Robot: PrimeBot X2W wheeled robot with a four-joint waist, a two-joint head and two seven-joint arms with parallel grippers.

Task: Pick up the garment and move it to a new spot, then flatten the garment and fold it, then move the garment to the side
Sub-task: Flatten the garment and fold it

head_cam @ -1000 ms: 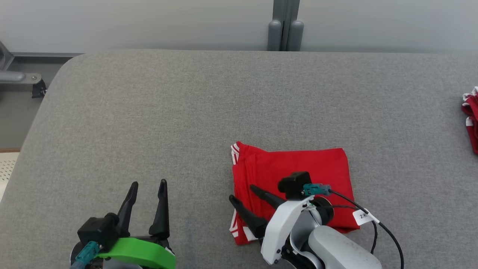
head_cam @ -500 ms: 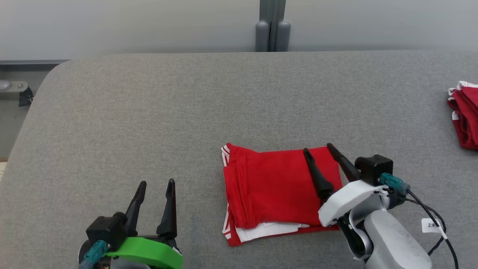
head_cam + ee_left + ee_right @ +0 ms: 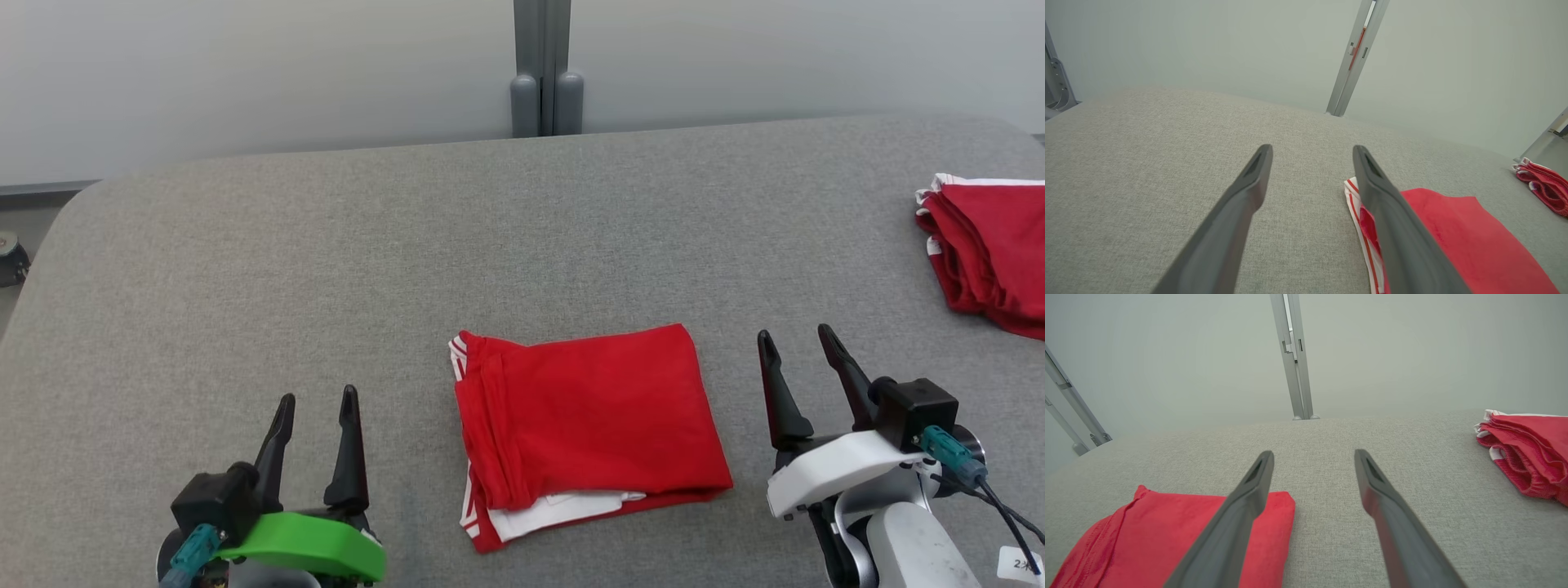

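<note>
head view: the folded red garment [image 3: 588,425] lies flat near the front of the grey worktop [image 3: 326,269], between the left fingers [image 3: 351,449] and the right fingers [image 3: 777,392]. both pairs stand apart, holding nothing and clear of the cloth. a second red pile [image 3: 988,261] sits well apart at the right edge.
left wrist view: fingers spread over bare worktop, the garment's striped edge partly behind one of them.
right wrist view: fingers spread, the garment's corner behind one, the pile off to the other side.
</note>
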